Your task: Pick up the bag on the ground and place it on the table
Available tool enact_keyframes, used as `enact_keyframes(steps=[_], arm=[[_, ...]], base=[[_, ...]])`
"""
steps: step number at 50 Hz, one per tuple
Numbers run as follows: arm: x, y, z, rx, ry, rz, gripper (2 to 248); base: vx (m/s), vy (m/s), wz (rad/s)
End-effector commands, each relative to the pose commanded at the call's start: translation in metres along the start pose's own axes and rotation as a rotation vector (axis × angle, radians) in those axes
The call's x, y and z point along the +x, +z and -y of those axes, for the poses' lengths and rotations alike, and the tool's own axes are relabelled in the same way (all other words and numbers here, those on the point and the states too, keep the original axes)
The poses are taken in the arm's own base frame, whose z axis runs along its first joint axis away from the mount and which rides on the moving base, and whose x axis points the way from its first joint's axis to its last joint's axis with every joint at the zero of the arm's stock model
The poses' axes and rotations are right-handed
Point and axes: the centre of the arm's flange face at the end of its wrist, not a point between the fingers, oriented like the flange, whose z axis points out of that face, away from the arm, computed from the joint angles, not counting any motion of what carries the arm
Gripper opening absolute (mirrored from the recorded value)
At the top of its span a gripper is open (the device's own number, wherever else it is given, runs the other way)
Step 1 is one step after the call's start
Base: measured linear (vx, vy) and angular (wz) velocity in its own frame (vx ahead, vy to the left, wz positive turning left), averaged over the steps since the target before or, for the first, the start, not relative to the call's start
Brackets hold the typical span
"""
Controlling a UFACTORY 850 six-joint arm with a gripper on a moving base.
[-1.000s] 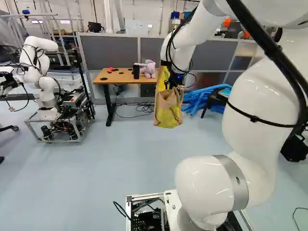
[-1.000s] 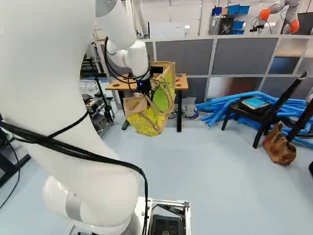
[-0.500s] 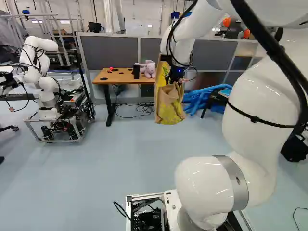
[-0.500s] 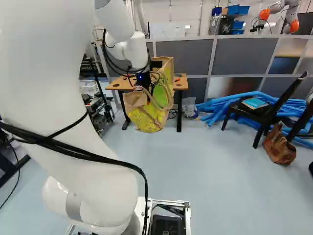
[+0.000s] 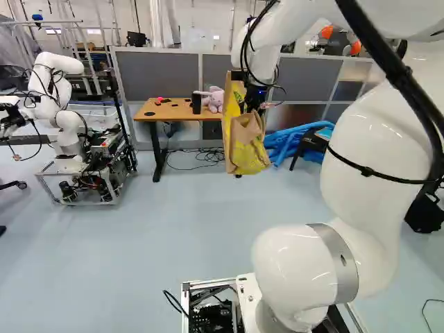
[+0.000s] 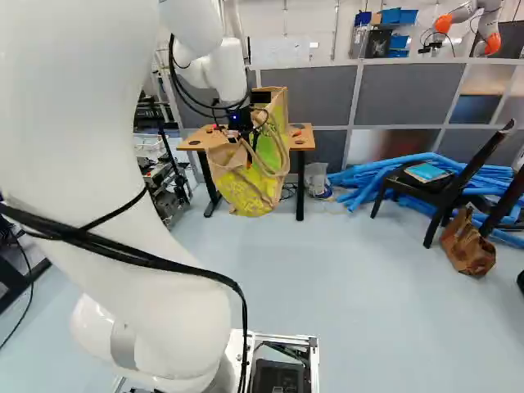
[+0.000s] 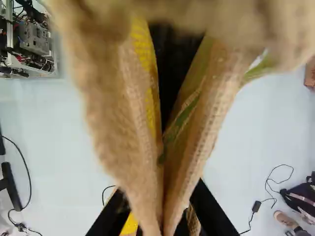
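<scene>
Bag (image 6: 258,192), yellow and tan, hanging in the air from the gripper (image 6: 240,133), overlapping the table (image 6: 304,137) in the right base view. Jaws clamped on its tan fabric, fingertips mostly buried behind the cloth in the wrist view. Dark inside the mouth (contents impossible to make out). White arm (image 6: 74,147) cut off at the upper edge of both base views. On the floor by the black chair (image 6: 438,192), a brown bag (image 6: 468,247), crumpled, contents hidden. Farther back, blue bins (image 6: 399,15), too small to see into.
</scene>
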Motion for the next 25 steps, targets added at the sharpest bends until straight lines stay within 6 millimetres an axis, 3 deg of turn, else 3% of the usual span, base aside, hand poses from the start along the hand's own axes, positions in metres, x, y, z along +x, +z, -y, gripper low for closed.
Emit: enact_keyframes(steps=[25], arm=[[0.015, -0.031, -0.001, -0.025, -0.025, 0.025, 22]], base=[[0.0, 0.0, 0.0]])
